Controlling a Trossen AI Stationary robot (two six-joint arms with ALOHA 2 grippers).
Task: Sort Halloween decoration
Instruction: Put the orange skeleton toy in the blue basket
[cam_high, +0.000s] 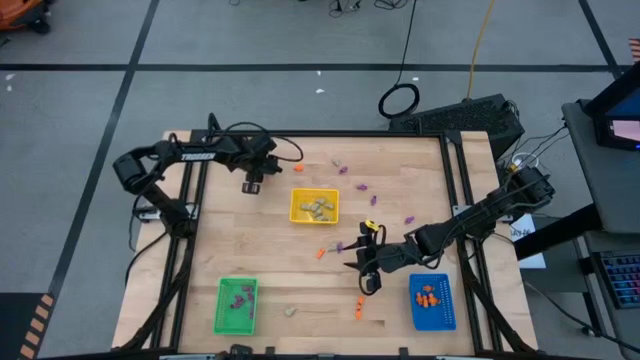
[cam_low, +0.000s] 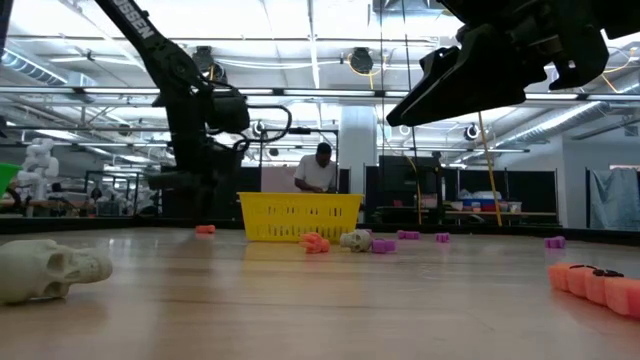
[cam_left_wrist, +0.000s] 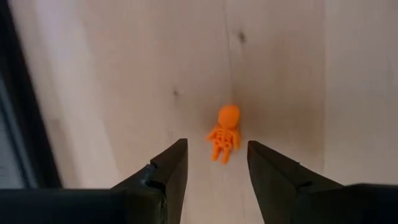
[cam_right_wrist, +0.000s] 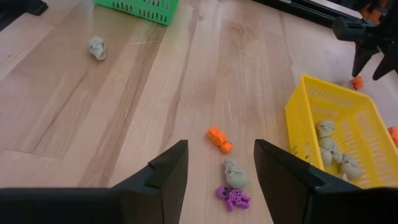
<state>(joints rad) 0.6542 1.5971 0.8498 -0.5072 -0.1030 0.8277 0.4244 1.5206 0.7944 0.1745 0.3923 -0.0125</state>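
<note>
An orange skeleton trinket (cam_left_wrist: 224, 134) lies flat on the wooden table, just ahead of my left gripper (cam_left_wrist: 216, 163). That gripper points steeply down over it, open, with one finger to either side and touching nothing. This is at the table's far left (cam_high: 252, 185), left of the yellow tray (cam_high: 314, 206). My right gripper (cam_right_wrist: 214, 167) hangs open above the table's middle (cam_high: 358, 266). An orange trinket (cam_right_wrist: 219, 139), a beige skull (cam_right_wrist: 235, 174) and a purple skeleton (cam_right_wrist: 232, 197) lie on the wood below it.
The yellow tray holds beige skulls (cam_right_wrist: 333, 149), the green tray (cam_high: 236, 303) purple pieces and the blue tray (cam_high: 432, 300) orange ones. Loose trinkets lie at the far side (cam_high: 355, 180), and a skull (cam_high: 290, 311) lies near the front. A person (cam_low: 320, 170) stands beyond the table.
</note>
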